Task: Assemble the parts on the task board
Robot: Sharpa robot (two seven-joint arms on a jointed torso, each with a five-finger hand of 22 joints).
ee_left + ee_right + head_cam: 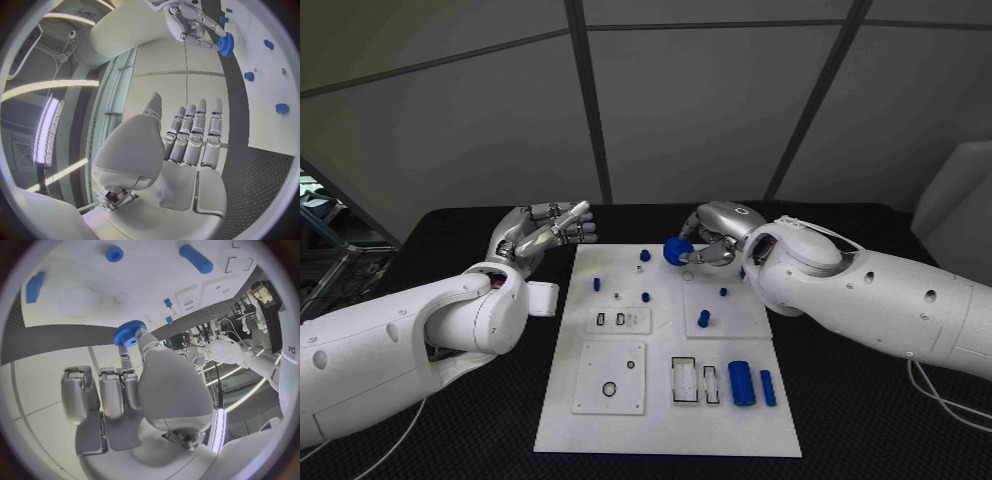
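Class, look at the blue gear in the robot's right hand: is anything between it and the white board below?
Nothing visible. The right hand holds the blue gear above the board's far end; small blue pegs stand nearby.

Far end of the task board [733, 400]: the right hand [711, 238] with a blue gear [678, 250] hangs over it.
Left edge: the left hand [542, 230] is just beside it, fingers apart.
Near right corner: two blue cylinders [750, 386] lie there.

Parts [741, 383] on task board [661, 420]
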